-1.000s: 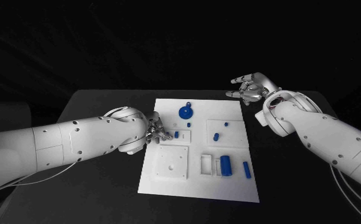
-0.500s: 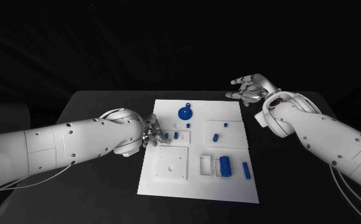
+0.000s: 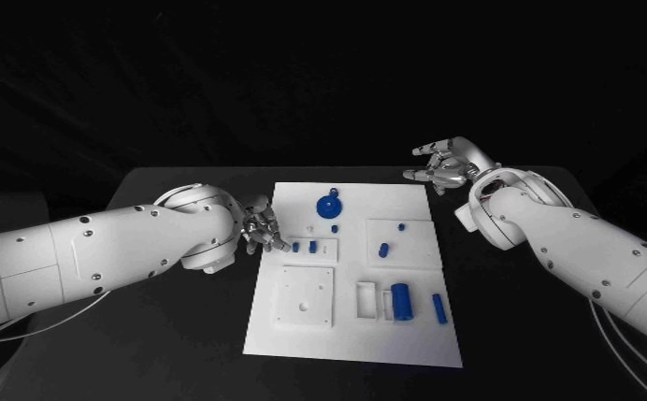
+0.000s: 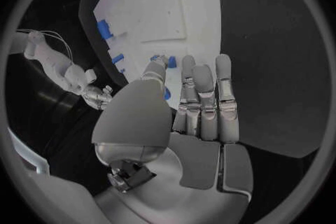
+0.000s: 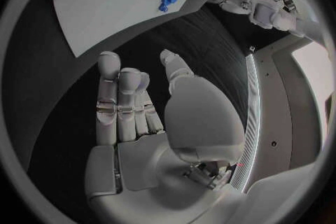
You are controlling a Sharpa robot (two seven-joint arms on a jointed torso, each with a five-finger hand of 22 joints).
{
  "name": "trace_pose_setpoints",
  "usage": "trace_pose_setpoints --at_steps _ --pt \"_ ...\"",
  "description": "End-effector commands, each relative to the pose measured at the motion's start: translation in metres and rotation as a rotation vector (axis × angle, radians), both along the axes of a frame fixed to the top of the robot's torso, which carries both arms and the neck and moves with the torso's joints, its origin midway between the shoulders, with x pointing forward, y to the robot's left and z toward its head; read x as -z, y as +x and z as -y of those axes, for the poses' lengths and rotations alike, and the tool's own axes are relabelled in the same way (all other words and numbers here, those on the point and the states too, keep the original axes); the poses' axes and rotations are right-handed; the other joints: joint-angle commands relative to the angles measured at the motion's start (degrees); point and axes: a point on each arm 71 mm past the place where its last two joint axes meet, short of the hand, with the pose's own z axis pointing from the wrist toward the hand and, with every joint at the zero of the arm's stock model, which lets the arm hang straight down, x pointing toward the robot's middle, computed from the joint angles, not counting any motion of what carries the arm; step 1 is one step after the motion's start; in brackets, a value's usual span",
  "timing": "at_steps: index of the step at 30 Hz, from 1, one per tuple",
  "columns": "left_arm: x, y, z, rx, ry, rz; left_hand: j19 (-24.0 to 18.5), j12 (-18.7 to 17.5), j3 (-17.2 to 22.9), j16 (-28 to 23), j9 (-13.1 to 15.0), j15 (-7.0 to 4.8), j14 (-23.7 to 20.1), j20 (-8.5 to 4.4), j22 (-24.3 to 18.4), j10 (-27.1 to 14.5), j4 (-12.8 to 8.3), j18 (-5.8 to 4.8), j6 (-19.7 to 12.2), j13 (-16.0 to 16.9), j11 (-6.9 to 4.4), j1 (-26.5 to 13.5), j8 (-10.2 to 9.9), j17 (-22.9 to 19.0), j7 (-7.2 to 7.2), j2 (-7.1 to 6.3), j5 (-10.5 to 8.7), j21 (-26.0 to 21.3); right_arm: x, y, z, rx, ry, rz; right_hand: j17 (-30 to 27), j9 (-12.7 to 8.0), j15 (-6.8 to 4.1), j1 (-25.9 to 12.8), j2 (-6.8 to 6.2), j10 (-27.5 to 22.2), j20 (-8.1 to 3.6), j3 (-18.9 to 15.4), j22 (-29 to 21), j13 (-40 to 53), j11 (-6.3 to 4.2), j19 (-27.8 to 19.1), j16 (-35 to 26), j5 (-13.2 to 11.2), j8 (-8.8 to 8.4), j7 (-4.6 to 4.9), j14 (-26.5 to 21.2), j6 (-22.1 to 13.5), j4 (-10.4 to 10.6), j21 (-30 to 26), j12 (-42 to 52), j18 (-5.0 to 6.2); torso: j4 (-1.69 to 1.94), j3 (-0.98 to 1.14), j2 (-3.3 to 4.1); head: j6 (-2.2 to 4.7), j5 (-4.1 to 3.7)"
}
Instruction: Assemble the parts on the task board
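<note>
With fingers apart and seemingly empty, the left hand (image 3: 259,230) should pinch a small blue peg (image 3: 311,246) squarely on the task board (image 3: 353,336), keeping it upright

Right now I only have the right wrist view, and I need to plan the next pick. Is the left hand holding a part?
Observer: No. In the left wrist view the left hand has its fingers straight and apart, with nothing between them.
Operator: Where is it relative to the board?
Observer: The head view puts it at the left edge of the task board, beside two small blue parts standing in a small raised plate.
Operator: What lies at the near end of the board?
Observer: A large blue cylinder and a slimmer blue pin to its right, near the board's right edge.
</note>
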Motion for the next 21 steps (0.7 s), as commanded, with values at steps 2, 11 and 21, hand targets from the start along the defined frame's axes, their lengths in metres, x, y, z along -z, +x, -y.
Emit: trace_pose_setpoints --at_steps 2,11,21 --pt "-0.02 0.0 0.009 0.089 -0.157 0.074 -0.9 -4.7 1.8 -5.3 -8.3 1.21 -2.1 1.02 -3.6 -1.3 -2.6 -0.34 0.9 -5.2 1.07 4.4 -5.2 -3.8 1.66 0.86 0.8 -4.1 0.001 0.0 0.002 -0.006 0.011 -0.003 -0.1 -0.1 0.05 -0.1 -0.38 -0.4 0.13 0.1 1.5 -0.1 0.11 0.9 -0.4 0.2 -0.3 0.07 -0.3 -0.5 0.3 -0.4 -0.3 0.97 0.08 -0.02 0.03 0.23 -0.35" --pt "-0.047 0.006 0.029 0.18 -0.29 0.323 -3.4 -13.5 7.1 -15.8 -19.4 2.8 -2.1 2.3 -4.9 -3.2 -9.3 1.4 5.6 -7.8 3.47 12.2 -12.4 -9.9 3.5 3.24 -9.24 -4.8 0.002 0.001 0.003 -0.002 0.025 -0.005 -0.8 0.0 -0.2 0.3 -0.41 1.2 -0.08 0.3 0.5 -8.2 -0.25 0.7 -1.1 0.3 -0.29 -0.08 -0.7 -0.2 0.6 -4.6 -8.2 0.82 0.01 0.03 0.01 0.32 -0.37" --pt "-0.037 0.011 0.06 0.353 -0.21 0.487 -3.3 -18.9 9.8 -16.4 -22.8 3.43 -0.2 3.17 -0.8 -6.6 -10.7 2.97 7.7 -7.9 5.38 11.3 -18.3 -9.8 3.63 1.64 -17.03 -3.8 0.002 0.001 0.001 -0.007 0.044 0.003 -4.3 0.1 0.02 0.5 0.08 5.4 -0.12 2.2 -0.7 -28.3 0.29 1.0 -2.9 0.1 -0.18 -0.01 -0.4 2.4 0.2 -8.1 -29.8 0.61 -0.07 0.0 0.12 0.63 -0.49"
